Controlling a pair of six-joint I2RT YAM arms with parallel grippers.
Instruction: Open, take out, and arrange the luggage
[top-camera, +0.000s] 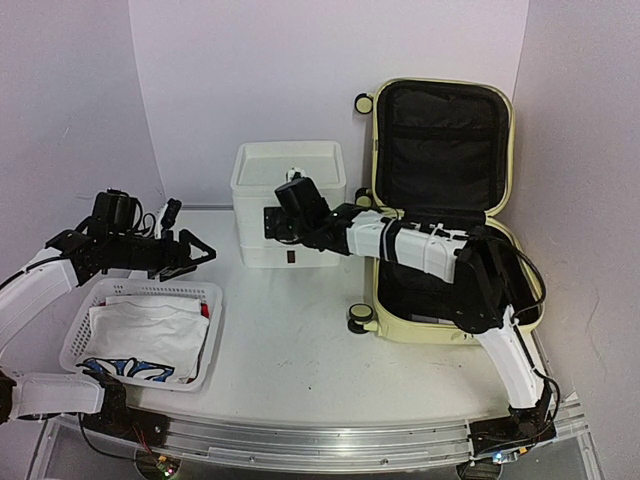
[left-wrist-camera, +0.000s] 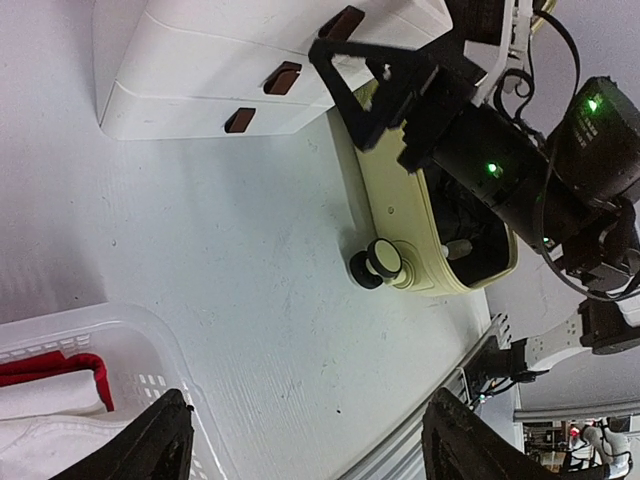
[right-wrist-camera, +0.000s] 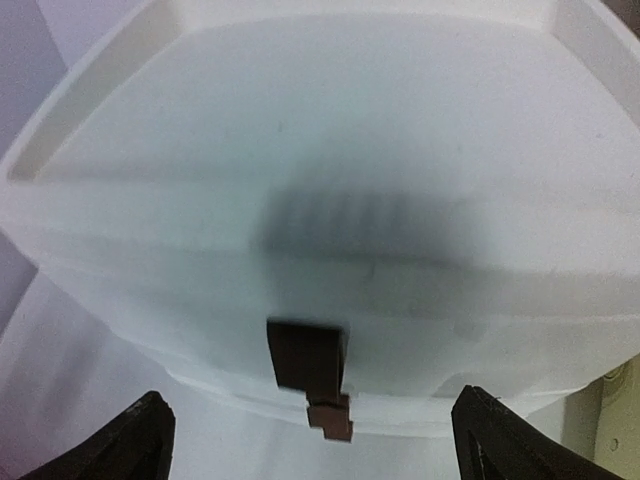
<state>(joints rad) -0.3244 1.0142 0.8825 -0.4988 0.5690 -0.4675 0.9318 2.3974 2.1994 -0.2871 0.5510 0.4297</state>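
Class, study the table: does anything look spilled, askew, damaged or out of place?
Nothing stands out. The suitcase lies open with its lid upright against the back wall. The drawer box stands level. The clothes sit inside the basket, and nothing has spilled.

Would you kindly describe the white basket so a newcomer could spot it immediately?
From the open yellow suitcase on the right of the table, look past the white drawer box to the near left. The basket sits there: low, perforated, holding folded white cloth, unlike the solid-walled box.
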